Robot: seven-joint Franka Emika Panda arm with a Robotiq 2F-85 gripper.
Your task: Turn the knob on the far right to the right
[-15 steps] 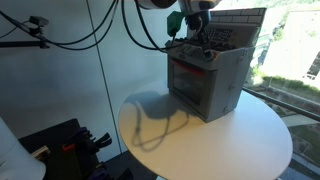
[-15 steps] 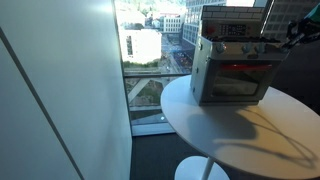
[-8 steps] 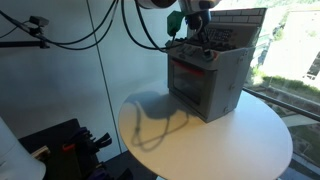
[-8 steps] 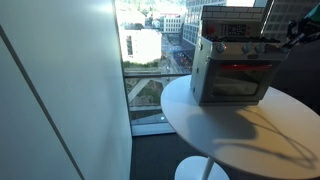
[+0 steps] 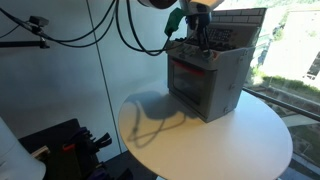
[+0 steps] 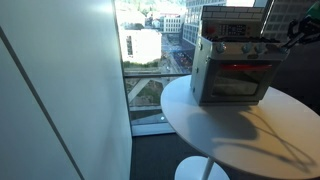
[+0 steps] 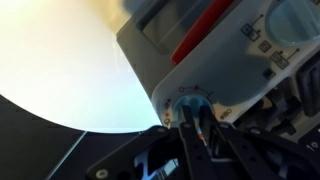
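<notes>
White round table (image 5: 225,140) beside the window bears a toaster oven (image 5: 205,78), and low in the wrist view's centre the gripper (image 7: 194,120) pinches one of its knobs (image 7: 188,101).

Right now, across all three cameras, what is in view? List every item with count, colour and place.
oven: one, grey with a red handle, on the table.
knobs: several, bluish, one of them at the oven's lower front corner in the wrist view; blurred.
table: one, white, round, under the oven.
oven's back panel: one, pale with a brick-tile pattern, behind the oven's top.
cables: several, black, hanging at upper left.
equipment: one dark cluster on the floor beside the table.
window: one, showing city buildings.
arm: one, coming in from above.
gripper: one, dark, at the oven's front top edge, closed on a knob.
</notes>
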